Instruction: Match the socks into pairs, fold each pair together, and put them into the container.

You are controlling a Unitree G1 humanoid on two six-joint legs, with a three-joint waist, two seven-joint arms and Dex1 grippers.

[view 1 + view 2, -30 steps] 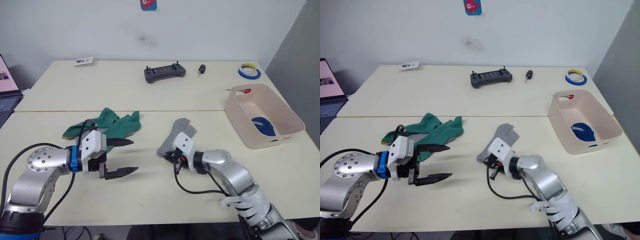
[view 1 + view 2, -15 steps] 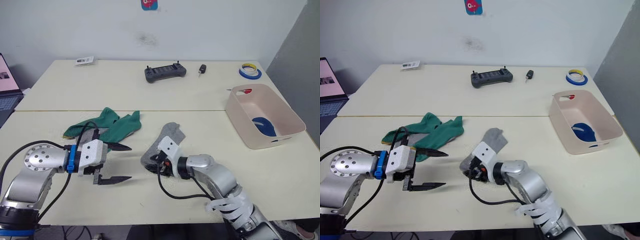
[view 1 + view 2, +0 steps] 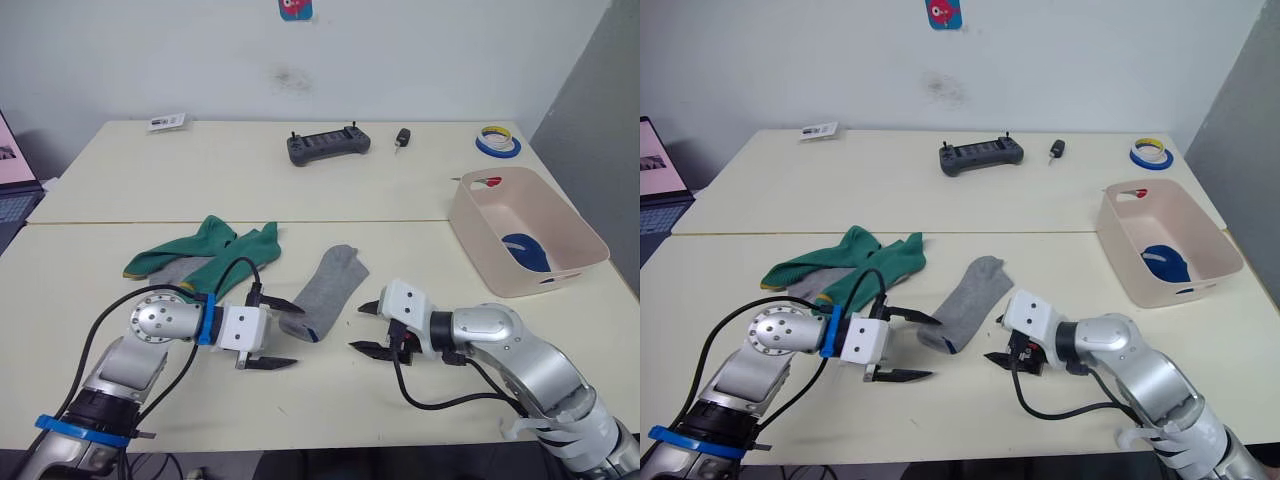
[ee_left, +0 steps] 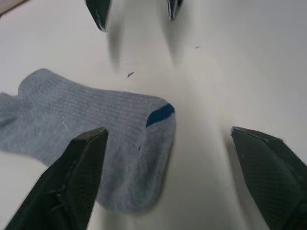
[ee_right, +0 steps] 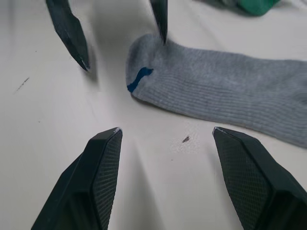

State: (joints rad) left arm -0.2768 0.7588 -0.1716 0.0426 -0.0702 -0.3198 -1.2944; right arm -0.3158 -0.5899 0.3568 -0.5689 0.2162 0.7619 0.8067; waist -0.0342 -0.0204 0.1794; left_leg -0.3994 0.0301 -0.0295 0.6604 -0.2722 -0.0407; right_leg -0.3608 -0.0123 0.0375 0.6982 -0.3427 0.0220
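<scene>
The grey sock (image 3: 325, 290) lies diagonally, toe end nearest the wide-open left gripper (image 3: 277, 332); the right gripper (image 3: 366, 328), also open, waits beside.

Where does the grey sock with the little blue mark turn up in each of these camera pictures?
Left eye view: grey sock mid-table, between both grippers.
Right eye view: mid-table too.
Left wrist view: beside one finger.
Right wrist view: ahead of the fingers.
Shared landmark: its blue toe stripe.
</scene>
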